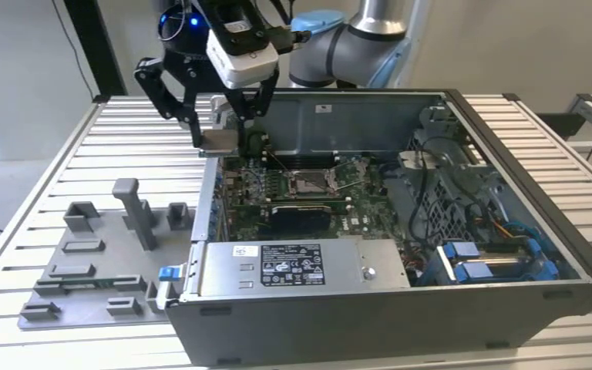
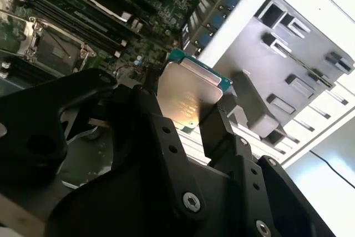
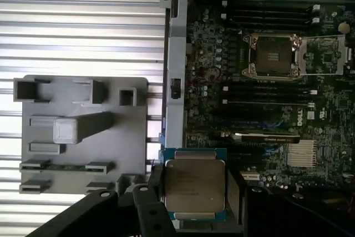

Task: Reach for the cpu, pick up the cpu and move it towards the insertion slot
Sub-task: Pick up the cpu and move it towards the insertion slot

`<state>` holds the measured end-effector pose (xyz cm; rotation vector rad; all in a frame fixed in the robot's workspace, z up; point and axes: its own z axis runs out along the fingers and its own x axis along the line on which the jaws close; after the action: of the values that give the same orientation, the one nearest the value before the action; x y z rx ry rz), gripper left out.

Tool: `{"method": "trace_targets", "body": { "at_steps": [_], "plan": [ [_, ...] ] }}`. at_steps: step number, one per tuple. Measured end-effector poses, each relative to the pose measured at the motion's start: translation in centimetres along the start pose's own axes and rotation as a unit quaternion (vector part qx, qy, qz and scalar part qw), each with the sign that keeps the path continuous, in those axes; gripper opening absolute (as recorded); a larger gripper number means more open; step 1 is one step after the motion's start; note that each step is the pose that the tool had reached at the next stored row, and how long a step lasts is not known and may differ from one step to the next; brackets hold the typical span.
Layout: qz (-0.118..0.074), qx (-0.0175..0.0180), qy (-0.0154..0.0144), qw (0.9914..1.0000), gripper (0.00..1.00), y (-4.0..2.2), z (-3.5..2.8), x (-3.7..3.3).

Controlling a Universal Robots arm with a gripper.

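My gripper (image 1: 221,140) is shut on the cpu (image 1: 218,139), a small silvery square chip. It hangs in the air over the wall of the open computer case on the exterior view's left. In both wrist views the cpu (image 3: 194,184) (image 2: 187,97) sits between the two black fingers (image 3: 153,188), metal top facing the cameras, green edge showing. The insertion slot (image 1: 311,181) is a silver-framed socket with a dark centre on the green board, lying to the exterior view's right of the gripper and lower. The insertion slot (image 3: 273,55) (image 2: 41,45) lies uncovered in both wrist views.
A grey fixture tray (image 1: 90,270) (image 3: 72,104) with upright blocks stands on the slatted table at the exterior view's left of the case (image 1: 399,308). A power supply box (image 1: 296,266), cables and blue drive clips (image 1: 481,262) fill the case's near and right parts.
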<state>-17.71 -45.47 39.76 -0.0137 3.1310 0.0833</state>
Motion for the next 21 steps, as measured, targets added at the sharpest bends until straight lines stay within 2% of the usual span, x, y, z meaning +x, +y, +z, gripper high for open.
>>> {"method": "trace_targets", "body": {
  "at_steps": [4, 21],
  "plan": [
    [0.000, 0.0000, 0.0000, 1.00000, 0.00, -0.01, 0.01, -1.46],
    [0.000, 0.0000, 0.0000, 1.00000, 0.00, -0.08, 0.09, -9.13]
  ]
}}
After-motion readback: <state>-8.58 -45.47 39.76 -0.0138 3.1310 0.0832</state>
